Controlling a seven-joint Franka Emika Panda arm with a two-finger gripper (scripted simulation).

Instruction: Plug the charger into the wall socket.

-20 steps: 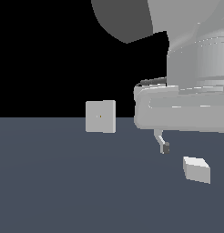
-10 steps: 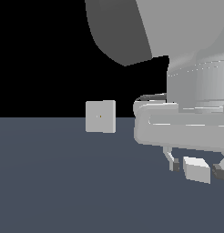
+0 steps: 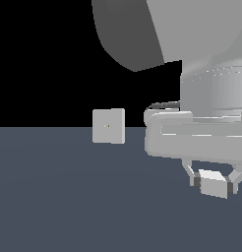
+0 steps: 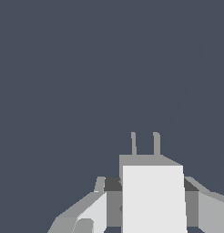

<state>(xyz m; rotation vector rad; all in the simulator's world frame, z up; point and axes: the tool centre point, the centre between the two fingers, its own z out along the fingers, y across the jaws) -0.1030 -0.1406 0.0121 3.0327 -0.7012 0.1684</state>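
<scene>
The wall socket (image 3: 108, 126), an upright pale square plate, is seen at the floor's far edge. Well to its right in the exterior view, the off-white charger (image 3: 213, 183) is flanked closely by the gripper (image 3: 213, 186) fingers; firm contact cannot be told.
</scene>
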